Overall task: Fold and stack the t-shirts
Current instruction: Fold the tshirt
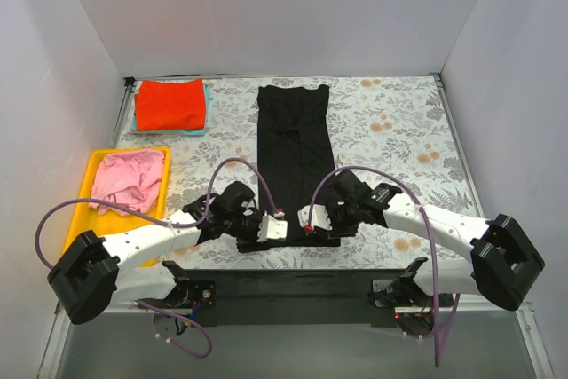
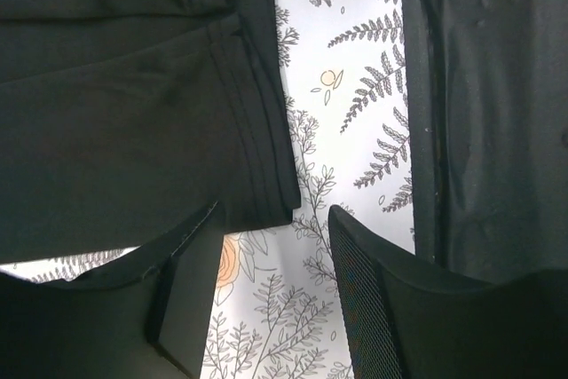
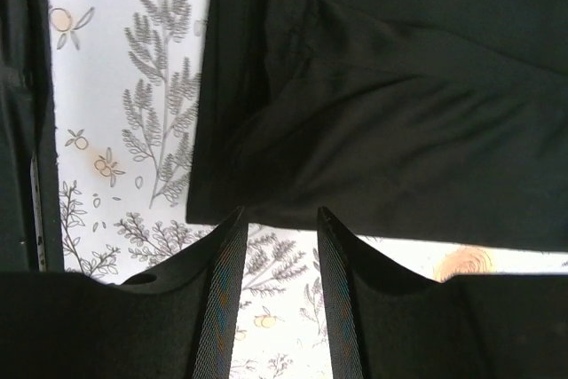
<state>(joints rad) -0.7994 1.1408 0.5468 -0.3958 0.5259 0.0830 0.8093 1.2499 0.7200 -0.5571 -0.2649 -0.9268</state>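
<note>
The black t-shirt (image 1: 294,144) lies lengthwise front-to-back, its near hem just ahead of both pairs of jaws, parted and empty.

1 high rear view overlooks the table (image 1: 399,130); 2 close wrist views seemingly share the black t-shirt (image 1: 293,130).
</note>
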